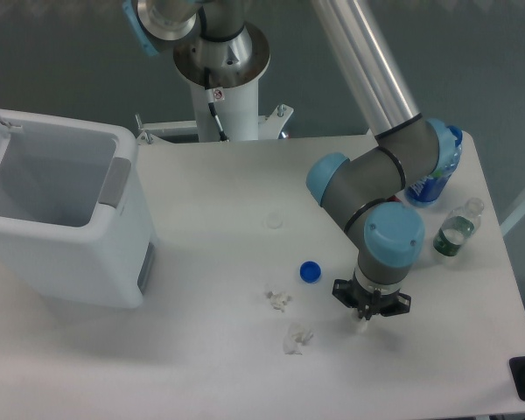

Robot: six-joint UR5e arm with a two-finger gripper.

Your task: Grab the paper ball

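Tool [365, 325] stands low over the bench [219, 262], and something white shows between its fingertips, most likely the paper ball [364, 330]; whether the jaws have closed on it I cannot tell. Grasping seems the step in hand, so next comes a firm squeeze and a straight lift.
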